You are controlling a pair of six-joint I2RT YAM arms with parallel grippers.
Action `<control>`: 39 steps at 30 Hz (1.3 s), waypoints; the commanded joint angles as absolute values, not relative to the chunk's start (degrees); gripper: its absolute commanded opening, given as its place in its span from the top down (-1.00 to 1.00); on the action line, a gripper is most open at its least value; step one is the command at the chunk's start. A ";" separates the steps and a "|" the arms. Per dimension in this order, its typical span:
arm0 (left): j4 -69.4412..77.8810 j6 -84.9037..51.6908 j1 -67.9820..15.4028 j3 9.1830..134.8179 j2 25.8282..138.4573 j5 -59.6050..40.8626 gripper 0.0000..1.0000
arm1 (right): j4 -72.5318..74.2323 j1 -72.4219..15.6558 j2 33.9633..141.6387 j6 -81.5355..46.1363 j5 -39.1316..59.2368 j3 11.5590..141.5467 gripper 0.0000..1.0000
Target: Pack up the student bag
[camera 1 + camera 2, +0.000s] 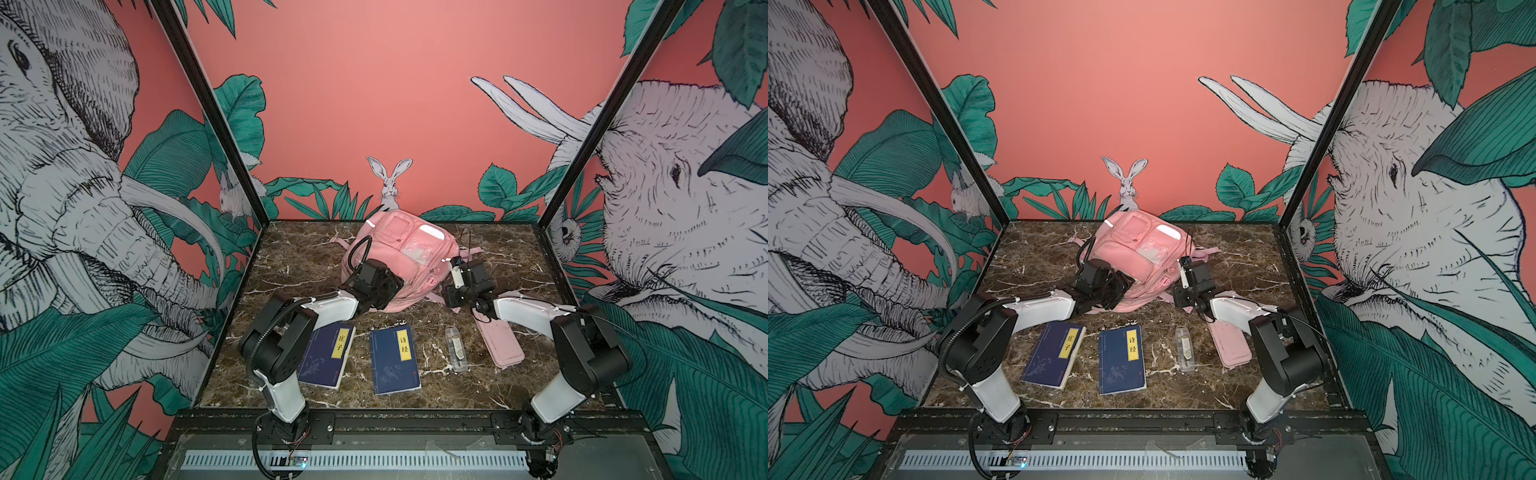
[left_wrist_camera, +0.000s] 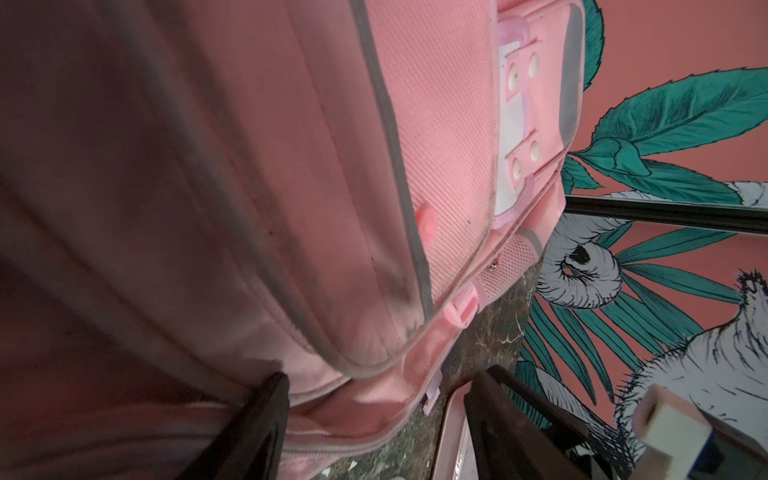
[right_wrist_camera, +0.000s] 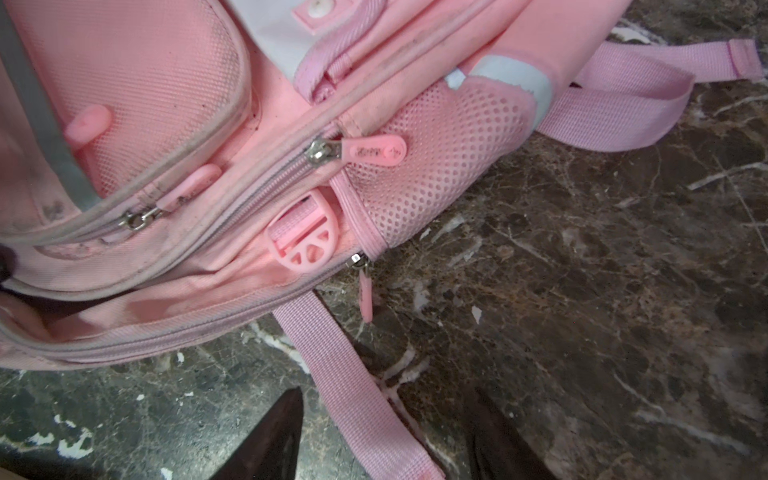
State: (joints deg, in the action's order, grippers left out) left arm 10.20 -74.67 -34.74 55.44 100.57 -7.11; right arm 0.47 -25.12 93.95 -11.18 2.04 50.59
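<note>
Packing looked barely begun: the student bag (image 1: 399, 249) lay mid-table (image 1: 498, 257) toward the rear edge, two blue books (image 1: 394, 359), a clear case (image 1: 456, 347) and a pencil case (image 1: 500, 340) lay unpacked near the front, and the left tool (image 2: 380, 386) and right tool (image 3: 386, 395) gaped wide, empty, at the bag's near edge.

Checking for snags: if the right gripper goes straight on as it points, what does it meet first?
Likely the pink strap of the student bag, lying on the table between the open fingers of the right gripper; depth unclear.
</note>
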 commanded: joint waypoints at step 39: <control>4.83 -65.24 -33.91 63.06 94.98 -5.76 1.00 | 2.17 -25.47 105.32 -8.20 4.38 60.27 0.04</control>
